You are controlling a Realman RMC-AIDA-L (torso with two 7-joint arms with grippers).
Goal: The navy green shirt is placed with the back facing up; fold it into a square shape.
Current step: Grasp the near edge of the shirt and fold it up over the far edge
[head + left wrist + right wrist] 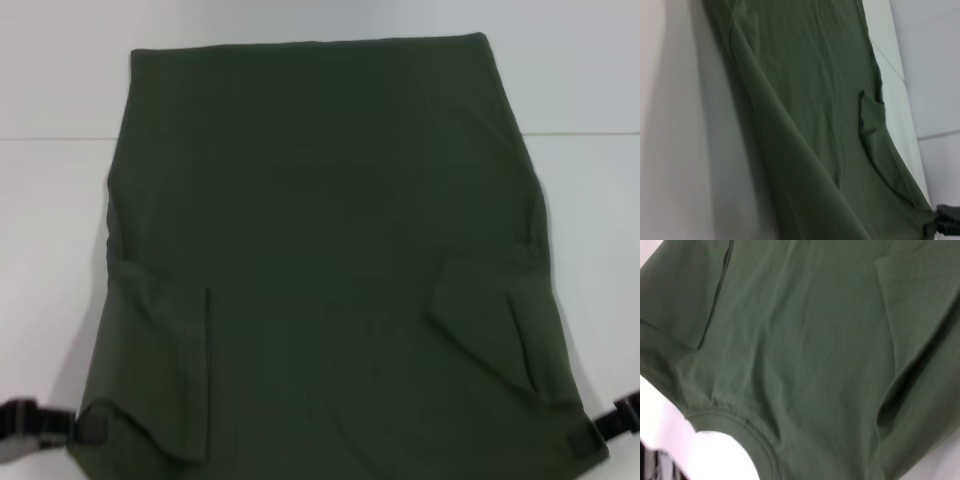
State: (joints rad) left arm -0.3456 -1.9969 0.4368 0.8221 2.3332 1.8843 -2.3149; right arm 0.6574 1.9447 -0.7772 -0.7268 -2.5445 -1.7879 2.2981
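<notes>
Shirt (330, 250) spread back-up on white table (50, 200), sleeves tucked in, near corners pinched by left gripper (92, 428) and right gripper (582, 442), jaws pressed on cloth; best lifted level, carried toward far hem, corners kept taut and matched.

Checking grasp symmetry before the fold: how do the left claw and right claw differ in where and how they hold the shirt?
The left claw pinches the navy green shirt at its near left corner; the right claw pinches the near right corner. The left claw's body shows farther out from the hem than the right's, which sits almost at the frame edge. The fabric curls into a rounded lobe at the left grip and stays flatter at the right. Both are shut on cloth near the folded-in sleeves.
</notes>
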